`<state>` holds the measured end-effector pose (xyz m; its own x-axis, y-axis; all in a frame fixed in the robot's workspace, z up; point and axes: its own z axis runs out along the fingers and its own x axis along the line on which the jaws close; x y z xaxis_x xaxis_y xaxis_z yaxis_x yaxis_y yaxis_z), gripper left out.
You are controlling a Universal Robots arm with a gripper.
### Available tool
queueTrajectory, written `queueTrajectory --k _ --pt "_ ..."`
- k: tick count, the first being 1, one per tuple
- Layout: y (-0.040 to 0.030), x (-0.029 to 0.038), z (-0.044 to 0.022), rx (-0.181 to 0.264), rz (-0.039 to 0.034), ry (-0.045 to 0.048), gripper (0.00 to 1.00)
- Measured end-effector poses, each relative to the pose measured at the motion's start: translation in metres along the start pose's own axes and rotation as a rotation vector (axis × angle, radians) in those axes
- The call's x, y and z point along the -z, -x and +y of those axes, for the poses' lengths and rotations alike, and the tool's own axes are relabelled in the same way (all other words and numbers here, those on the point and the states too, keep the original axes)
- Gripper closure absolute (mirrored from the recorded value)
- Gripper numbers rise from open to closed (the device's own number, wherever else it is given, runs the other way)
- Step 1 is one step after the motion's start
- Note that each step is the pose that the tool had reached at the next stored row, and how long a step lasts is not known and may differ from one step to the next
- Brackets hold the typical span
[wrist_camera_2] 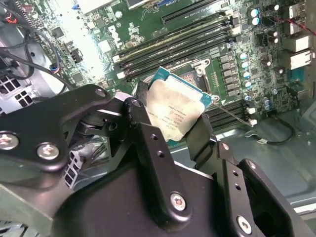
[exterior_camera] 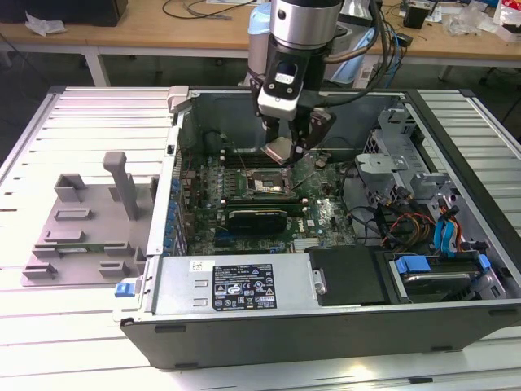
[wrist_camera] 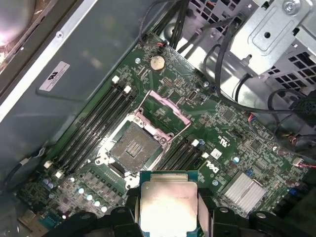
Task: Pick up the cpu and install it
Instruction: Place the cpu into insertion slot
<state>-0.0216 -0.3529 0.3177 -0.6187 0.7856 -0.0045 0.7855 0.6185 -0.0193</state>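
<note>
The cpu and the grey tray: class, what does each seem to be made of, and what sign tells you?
The cpu: seemingly metal top, dull silvery sheen, on green board edge. The grey tray: probably plastic, matte, uniform grey with moulded blocks.

the cpu (exterior_camera: 279,150) is a small flat square chip, with a pale silvery metal top on a thin teal-green rim. it sits in the upper centre of the exterior view, held aloft and tilted, pinched at two opposite edges.

In mid-frame the black hand (wrist_camera_2: 172,122) grips the cpu (wrist_camera_2: 175,109) by two opposite edges, over the green motherboard (wrist_camera_2: 129,22) and its socket (wrist_camera_2: 191,77).
</note>
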Motion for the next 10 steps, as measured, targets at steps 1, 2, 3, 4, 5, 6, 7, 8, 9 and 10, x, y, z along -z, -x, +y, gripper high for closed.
queueTrajectory --k 1,2,3,4,5,6,7,8,9,10 --pt "0.0000 0.0000 0.0000 -0.004 0.0001 0.0000 0.45" --pt "0.0000 0.0000 0.0000 -0.008 0.0002 0.0000 0.45" --pt "0.0000 0.0000 0.0000 -0.016 0.0003 -0.0001 0.45" --pt "0.0000 -0.0001 0.0000 -0.023 0.0004 -0.0001 0.45" --pt "0.0000 -0.0001 0.0000 -0.027 0.0005 -0.0002 0.45" --pt "0.0000 -0.0002 0.0000 -0.039 0.0008 -0.0002 0.45" --pt "0.0000 -0.0002 0.0000 -0.046 0.0009 -0.0002 0.45" --pt "0.0000 -0.0002 0.0000 -0.059 0.0011 -0.0003 0.45" --pt "0.0000 -0.0002 0.0000 -0.067 0.0013 -0.0004 0.45" --pt "0.0000 -0.0003 0.0000 -0.078 0.0015 -0.0004 0.45"
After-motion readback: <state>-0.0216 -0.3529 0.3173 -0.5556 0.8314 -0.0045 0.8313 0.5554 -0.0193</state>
